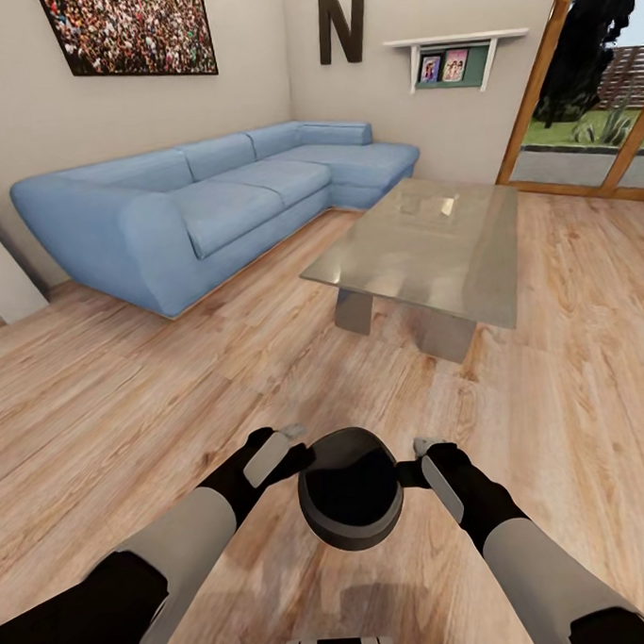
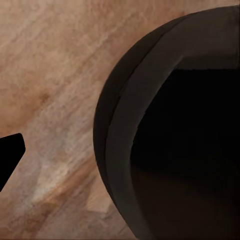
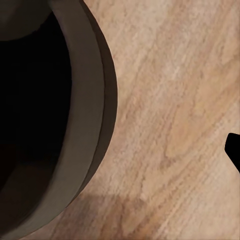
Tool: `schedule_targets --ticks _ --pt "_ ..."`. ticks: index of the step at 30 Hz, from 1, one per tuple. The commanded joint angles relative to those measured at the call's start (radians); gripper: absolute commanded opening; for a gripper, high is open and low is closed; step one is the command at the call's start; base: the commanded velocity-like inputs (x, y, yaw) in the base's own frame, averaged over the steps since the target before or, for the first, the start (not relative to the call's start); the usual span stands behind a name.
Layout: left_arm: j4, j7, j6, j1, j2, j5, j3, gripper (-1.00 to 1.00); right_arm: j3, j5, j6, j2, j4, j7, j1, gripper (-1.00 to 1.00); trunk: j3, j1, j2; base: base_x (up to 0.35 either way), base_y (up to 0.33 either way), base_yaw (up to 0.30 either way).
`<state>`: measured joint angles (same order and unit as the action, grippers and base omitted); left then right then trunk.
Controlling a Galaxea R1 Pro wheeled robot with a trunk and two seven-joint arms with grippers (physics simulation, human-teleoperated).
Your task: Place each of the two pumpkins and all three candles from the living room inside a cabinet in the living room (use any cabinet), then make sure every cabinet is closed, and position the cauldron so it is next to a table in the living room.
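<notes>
Between both end effectors (image 1: 293,446) (image 1: 416,454), cauldron (image 1: 351,490) held above floor (image 1: 174,386).

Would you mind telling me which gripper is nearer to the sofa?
Left. The left gripper is at the cauldron's sofa-facing side; the right gripper is across the cauldron, farther from the blue sofa.

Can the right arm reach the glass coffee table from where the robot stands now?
Probably not. The right gripper is at the cauldron, which both grippers flank, and a wide stretch of bare wooden floor lies before the coffee table. The robot would need to drive closer first.
</notes>
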<state>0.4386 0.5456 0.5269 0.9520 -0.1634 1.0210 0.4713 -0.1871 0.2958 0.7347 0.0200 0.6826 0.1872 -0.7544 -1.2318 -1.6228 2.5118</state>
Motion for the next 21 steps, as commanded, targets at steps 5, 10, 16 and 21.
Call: schedule_targets --ticks 5,10,16,21 --pt "0.028 -0.013 0.000 -0.001 -0.001 0.023 0.004 1.00 0.000 0.000 0.000 0.000 0.000 0.000 0.000 1.00 0.000 0.000 0.000 0.000 0.000 0.000" --pt "0.056 -0.020 0.000 -0.001 -0.001 0.023 0.005 1.00 0.000 0.000 0.000 0.000 0.000 0.000 0.000 1.00 0.000 0.000 0.000 0.000 0.000 0.000" --pt "0.071 -0.021 -0.002 -0.002 -0.001 0.023 0.031 1.00 0.000 0.000 0.001 0.000 0.000 0.000 0.000 1.00 -0.015 -0.002 0.001 0.000 0.000 0.000" --pt "0.070 -0.022 -0.002 -0.002 -0.001 0.023 0.059 1.00 -0.001 0.000 0.001 0.000 0.000 0.000 0.000 1.00 -0.035 -0.004 0.002 0.000 0.000 0.000"
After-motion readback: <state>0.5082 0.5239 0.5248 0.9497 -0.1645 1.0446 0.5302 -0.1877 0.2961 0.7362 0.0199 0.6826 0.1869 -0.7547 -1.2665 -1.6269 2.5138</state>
